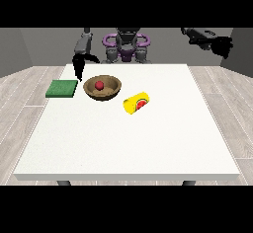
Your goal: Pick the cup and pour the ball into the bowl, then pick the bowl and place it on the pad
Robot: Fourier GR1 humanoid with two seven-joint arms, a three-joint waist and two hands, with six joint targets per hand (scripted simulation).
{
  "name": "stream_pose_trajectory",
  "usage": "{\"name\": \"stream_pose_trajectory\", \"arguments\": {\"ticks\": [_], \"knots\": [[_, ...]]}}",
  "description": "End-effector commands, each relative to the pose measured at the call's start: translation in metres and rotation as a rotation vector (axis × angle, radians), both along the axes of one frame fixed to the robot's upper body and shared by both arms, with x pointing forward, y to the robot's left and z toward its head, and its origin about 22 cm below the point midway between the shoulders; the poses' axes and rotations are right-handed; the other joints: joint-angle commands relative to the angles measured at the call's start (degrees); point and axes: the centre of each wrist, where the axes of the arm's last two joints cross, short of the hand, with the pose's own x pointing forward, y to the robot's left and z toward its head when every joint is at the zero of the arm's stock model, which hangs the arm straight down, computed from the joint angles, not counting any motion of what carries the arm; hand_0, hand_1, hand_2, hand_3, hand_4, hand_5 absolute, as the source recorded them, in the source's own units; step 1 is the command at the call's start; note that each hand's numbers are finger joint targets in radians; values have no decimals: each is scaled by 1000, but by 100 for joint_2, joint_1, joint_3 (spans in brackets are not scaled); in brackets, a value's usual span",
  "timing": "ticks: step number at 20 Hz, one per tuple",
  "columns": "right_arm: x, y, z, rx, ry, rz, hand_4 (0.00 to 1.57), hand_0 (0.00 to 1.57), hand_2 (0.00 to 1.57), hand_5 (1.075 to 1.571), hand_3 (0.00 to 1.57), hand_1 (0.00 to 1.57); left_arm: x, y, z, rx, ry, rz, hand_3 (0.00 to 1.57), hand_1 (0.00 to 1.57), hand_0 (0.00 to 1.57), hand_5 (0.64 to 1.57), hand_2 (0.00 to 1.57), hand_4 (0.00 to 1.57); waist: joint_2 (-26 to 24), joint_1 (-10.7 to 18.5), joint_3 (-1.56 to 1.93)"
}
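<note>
On the white tabletop (123,138), the pour looks done: the red ball (99,85) sits inside the wooden bowl (103,87), and the yellow cup (136,103) lies on its side just past the bowl. What is left is carrying the bowl to the green pad (62,88). The hand at the view's left (78,65) hangs fingers-down, near the bowl and the pad; whether they are curled cannot be told. The hand at the view's right (221,45) is raised well off to the side, its fingers equally unclear.

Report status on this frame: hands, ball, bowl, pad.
Hand at the view's left hangs just behind bowl, holding nothing. Hand at the view's right raised off-table. Ball in bowl; cup on its side. Bowl not on pad; path unobstructed.
</note>
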Motion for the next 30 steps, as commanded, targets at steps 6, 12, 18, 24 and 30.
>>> {"name": "stream_pose_trajectory", "arguments": {"ticks": [6,12,18,24,30], "knots": [[24,-41,-59,46,81,-13,277,0,0,1571,0,0,-17,14,59,49,-3,-2,0,0,0,1548,0,0,2,17,-2],[58,-9,-53,95,167,-2,374,0,0,1570,0,0,-18,2,88,38,-19,9,0,0,0,1536,0,0,-132,-44,-5],[63,-30,-66,111,171,-14,401,0,0,1571,0,0,-40,25,123,47,-46,-11,0,0,0,1537,0,0,-42,71,-4],[68,-22,-80,143,117,-76,307,0,0,1567,0,0,-49,13,142,63,-121,-55,0,0,0,1529,0,0,443,330,-1],[74,12,-83,118,157,-42,385,0,0,1570,0,0,-45,3,143,50,-89,-51,0,0,0,1539,0,0,278,329,-3]]}}
